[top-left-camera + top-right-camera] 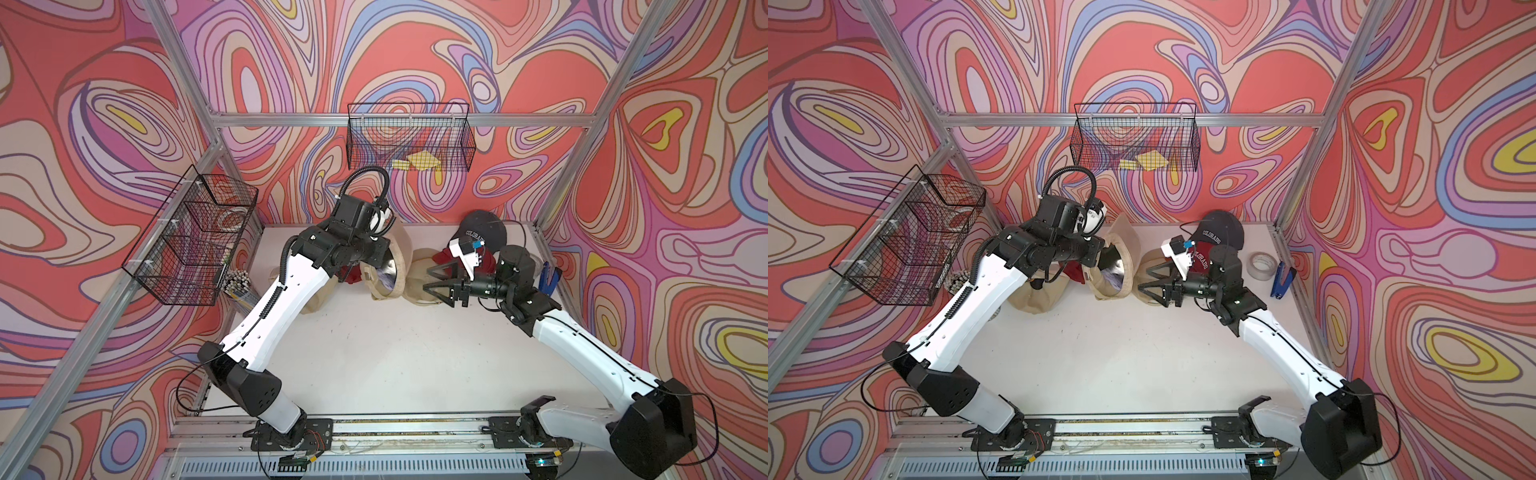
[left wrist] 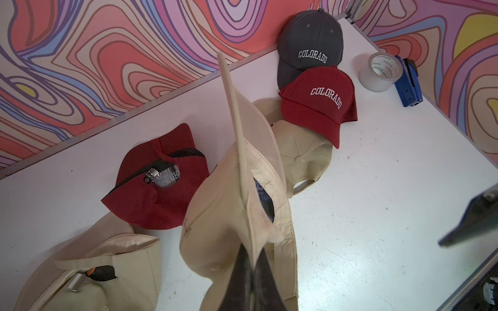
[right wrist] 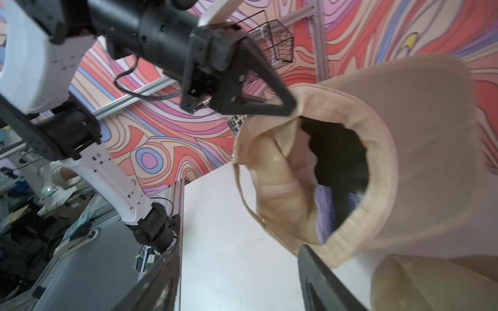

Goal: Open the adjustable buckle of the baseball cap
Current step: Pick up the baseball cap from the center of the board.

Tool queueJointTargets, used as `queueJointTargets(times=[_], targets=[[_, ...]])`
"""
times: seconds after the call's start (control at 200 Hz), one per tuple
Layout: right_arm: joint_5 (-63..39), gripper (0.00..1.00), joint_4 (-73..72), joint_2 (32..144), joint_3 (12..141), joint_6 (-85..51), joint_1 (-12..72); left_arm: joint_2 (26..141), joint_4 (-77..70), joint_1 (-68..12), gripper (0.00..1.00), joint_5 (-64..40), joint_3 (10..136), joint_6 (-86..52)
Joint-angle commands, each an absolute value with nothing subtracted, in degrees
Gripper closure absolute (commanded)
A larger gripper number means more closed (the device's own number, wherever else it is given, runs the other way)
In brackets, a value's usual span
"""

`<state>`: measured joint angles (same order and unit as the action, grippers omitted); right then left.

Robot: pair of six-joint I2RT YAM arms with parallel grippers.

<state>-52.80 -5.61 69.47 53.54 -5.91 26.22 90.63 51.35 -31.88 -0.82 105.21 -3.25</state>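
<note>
Closest to the left wrist camera, the left gripper (image 2: 250, 254) had its jaws pinched shut on the rim of a plain beige baseball cap (image 2: 215, 215). The cap hung from that grip, apparently clear of the tabletop (image 1: 374, 353), near the middle of the back edge. Its stiff brim pointed away toward the patterned wall, and its soft crown sagged. The hollow underside faced the right gripper (image 1: 426, 278) and showed a stitched rim, dark lining and a bluish patch inside. The cap's own buckle could not be made out in any view.

The right gripper hovered just beside that opening, its jaws parted and holding nothing. In both top views the left arm's wrist covered part of the held cap.

Other caps crowded the tabletop around it. A red cap (image 2: 161, 188) lay with its back opening up, a silver buckle (image 2: 151, 173) showing. Another beige cap (image 2: 107, 269) lay near it. A third beige cap (image 2: 301, 159) lay under a red COLORADO cap (image 2: 318, 105), which overlapped a grey COLORADO cap (image 2: 310, 45). A tape roll (image 2: 377, 72) and a blue stapler (image 2: 407, 80) sat in the far corner, touching. Two wire baskets (image 1: 409, 137) hung on the walls.
</note>
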Motion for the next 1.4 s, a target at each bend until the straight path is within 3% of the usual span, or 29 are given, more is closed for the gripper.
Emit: queueJointTargets(times=[0.0,0.06,0.125,0.245,0.461,0.661,1.077,1.207,1.392], targets=[[-46.8,0.36,-4.8,71.2,56.2,1.1,29.3,90.9,51.4,-31.6,1.0,0.2,104.5,-2.8],[-42.8,0.37,-4.8,72.6,57.0,0.8,30.7,91.4,51.6,-31.3,1.0,0.0,104.5,-3.7],[-38.5,0.33,-5.5,74.0,57.1,1.2,32.3,91.8,51.6,-31.1,1.0,-0.4,104.5,-4.3],[-39.6,0.27,-8.9,76.5,56.4,0.7,34.3,92.5,51.4,-30.6,1.0,-1.7,104.6,-5.6],[-31.7,0.22,-10.1,80.0,57.3,2.9,39.0,93.6,50.8,-29.8,1.0,-2.7,104.8,-8.7],[-25.1,0.21,-15.4,82.5,56.3,1.1,41.5,94.5,50.1,-28.1,1.0,-5.5,104.1,-14.0],[-21.8,0.19,-14.3,89.9,61.0,2.7,45.0,92.6,44.7,-26.2,1.0,-13.1,99.5,-20.9],[-21.0,0.25,-13.2,91.8,62.7,3.2,45.2,92.5,44.6,-26.1,1.0,-13.6,99.2,-21.1],[-22.6,0.47,-8.9,93.5,65.8,3.9,45.3,92.4,44.7,-25.8,1.0,-13.9,99.1,-20.8]])
